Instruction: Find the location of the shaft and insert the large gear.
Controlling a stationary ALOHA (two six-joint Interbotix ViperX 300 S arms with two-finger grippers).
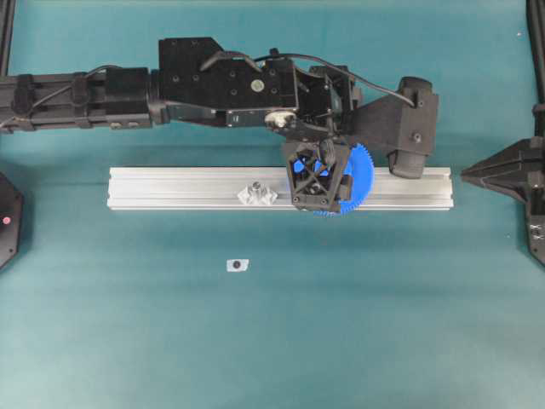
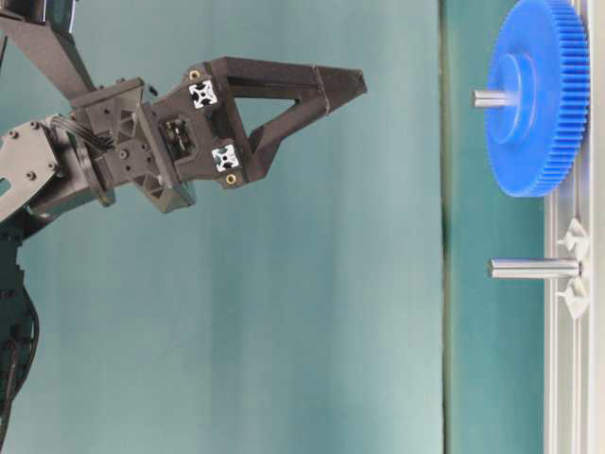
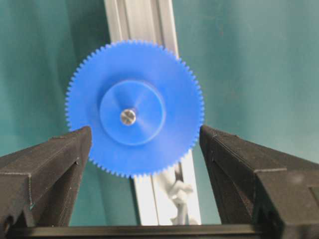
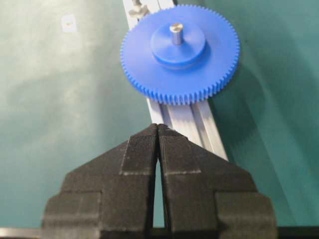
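Observation:
The large gear (image 3: 134,107) is a bright blue toothed disc lying flat on the aluminium rail (image 1: 170,183). It is threaded over the shaft (image 3: 128,116), whose metal tip pokes up through the hub (image 4: 175,31). My left gripper (image 3: 145,130) hangs open straight above the gear, with a finger off each side of the rim and nothing held. From table level the left gripper (image 2: 354,87) stands well clear of the shaft tip (image 2: 492,97). My right gripper (image 4: 158,127) is shut and empty, back from the gear (image 4: 179,55) along the rail.
A second pin with clustered clear brackets (image 1: 257,194) stands on the rail to the left of the gear (image 1: 359,183). A tiny white tag with a dark dot (image 1: 237,265) lies on the teal mat in front. The right gripper (image 1: 467,175) sits just off the rail's right end.

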